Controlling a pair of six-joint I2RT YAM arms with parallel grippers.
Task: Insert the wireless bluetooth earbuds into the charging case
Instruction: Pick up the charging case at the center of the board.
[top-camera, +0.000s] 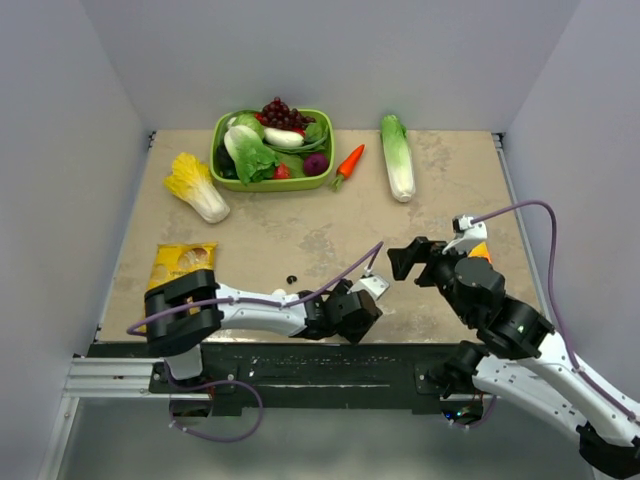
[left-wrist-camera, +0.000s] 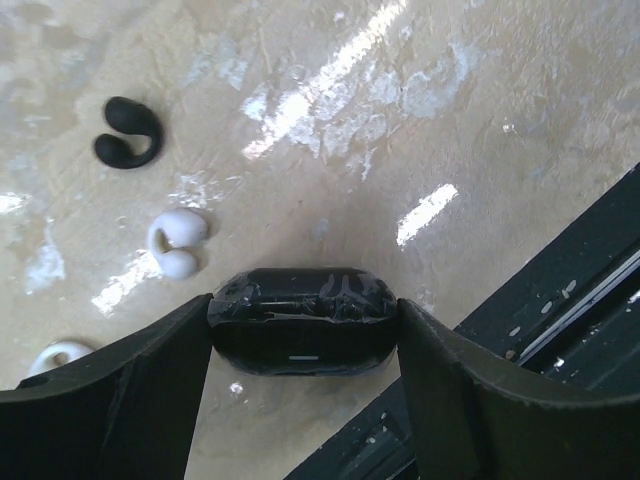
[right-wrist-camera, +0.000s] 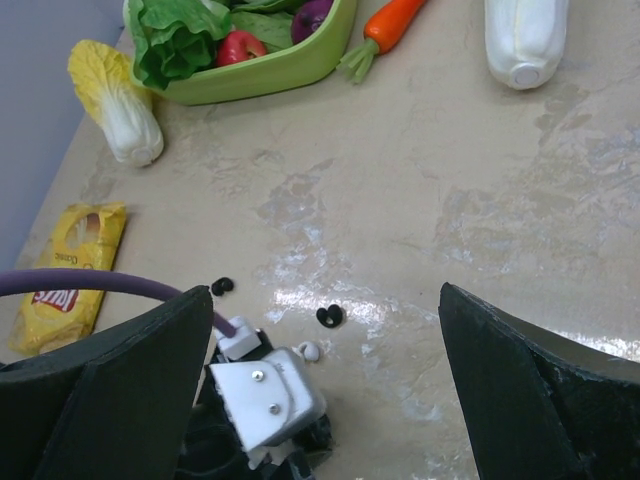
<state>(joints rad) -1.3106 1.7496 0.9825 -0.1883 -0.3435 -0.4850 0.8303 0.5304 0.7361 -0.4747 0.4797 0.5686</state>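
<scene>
My left gripper (left-wrist-camera: 303, 340) is shut on a glossy black oval charging case (left-wrist-camera: 300, 300), holding it by its ends low over the table near the front edge; it also shows in the top view (top-camera: 352, 312). No white case is in view. Two white earbuds (left-wrist-camera: 178, 243) (left-wrist-camera: 60, 357) lie just beyond and left of the case, and a black earbud (left-wrist-camera: 127, 133) lies farther off. In the right wrist view I see one white bud (right-wrist-camera: 309, 352) and two black buds (right-wrist-camera: 329, 316) (right-wrist-camera: 221, 287). My right gripper (right-wrist-camera: 325, 292) (top-camera: 405, 262) is open and empty, raised to the right of the left gripper.
A green basket (top-camera: 322, 180) of vegetables stands at the back. A carrot (top-camera: 348, 162), a long cabbage (top-camera: 397, 155) and a yellow cabbage (top-camera: 197, 185) lie around it. A yellow chips bag (top-camera: 180, 265) lies front left. The black front rail (top-camera: 300, 358) is just in front of the left gripper.
</scene>
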